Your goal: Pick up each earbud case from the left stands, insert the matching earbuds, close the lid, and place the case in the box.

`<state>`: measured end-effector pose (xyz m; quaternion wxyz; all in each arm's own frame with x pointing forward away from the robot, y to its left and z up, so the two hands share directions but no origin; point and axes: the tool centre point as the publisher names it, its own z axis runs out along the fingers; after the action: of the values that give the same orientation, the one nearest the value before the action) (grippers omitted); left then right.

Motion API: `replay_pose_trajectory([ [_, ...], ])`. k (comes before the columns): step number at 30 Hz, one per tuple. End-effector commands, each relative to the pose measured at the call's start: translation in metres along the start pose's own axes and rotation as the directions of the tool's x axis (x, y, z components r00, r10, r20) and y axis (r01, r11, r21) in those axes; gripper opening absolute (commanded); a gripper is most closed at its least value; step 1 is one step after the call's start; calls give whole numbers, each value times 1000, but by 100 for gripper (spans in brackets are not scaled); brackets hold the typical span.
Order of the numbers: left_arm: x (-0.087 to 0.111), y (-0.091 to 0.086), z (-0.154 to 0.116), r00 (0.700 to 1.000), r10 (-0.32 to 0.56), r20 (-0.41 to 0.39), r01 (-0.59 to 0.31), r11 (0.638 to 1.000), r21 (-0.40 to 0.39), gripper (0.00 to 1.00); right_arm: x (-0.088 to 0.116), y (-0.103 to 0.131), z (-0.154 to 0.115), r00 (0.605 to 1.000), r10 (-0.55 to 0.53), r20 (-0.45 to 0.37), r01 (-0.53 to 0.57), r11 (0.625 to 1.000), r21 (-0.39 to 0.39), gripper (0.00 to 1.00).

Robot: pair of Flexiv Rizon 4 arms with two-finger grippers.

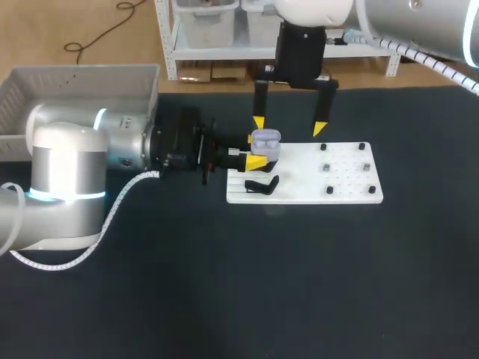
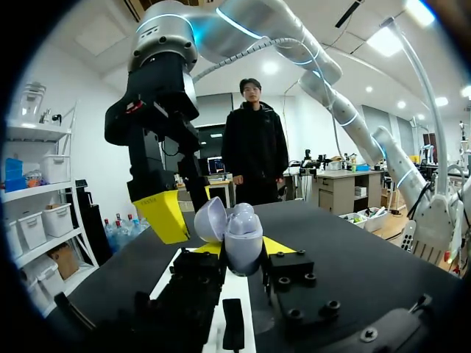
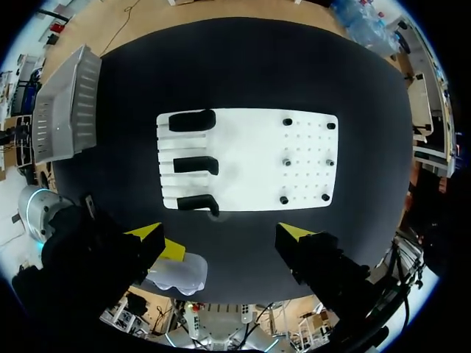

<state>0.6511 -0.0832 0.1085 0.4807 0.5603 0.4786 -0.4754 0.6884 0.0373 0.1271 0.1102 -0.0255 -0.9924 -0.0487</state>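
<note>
Left gripper (image 1: pixel 258 155) is clamped on the lavender earbud case (image 1: pixel 266 140) from both sides, with the lid flipped open. It holds the case over the 10 o'clock corner of the white board (image 1: pixel 344 187). Right gripper (image 1: pixel 290 126) hangs above, fingers spread wide with nothing in them, one yellow tip just beside the case. Black stand (image 1: pixel 262 185) sits on the board at the case's 6 o'clock. Grey box (image 1: pixel 82 69) is at the table's 10 o'clock, well apart.

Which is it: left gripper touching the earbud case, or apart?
Touching. In the left wrist view the left gripper clamps the open earbud case, a yellow tip against each side.
</note>
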Motion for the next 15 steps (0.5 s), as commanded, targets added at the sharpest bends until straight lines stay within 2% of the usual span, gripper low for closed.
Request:
replay_pose_trajectory([
  [1,0,-1,0,1000,1,0,-1,1000,-4,0,10,-3,-2,1000,0,13,0,1000,2,100],
  [15,0,-1,0,1000,1,0,-1,1000,-4,0,23,-5,3,1000,-17,-25,17,1000,-7,100],
])
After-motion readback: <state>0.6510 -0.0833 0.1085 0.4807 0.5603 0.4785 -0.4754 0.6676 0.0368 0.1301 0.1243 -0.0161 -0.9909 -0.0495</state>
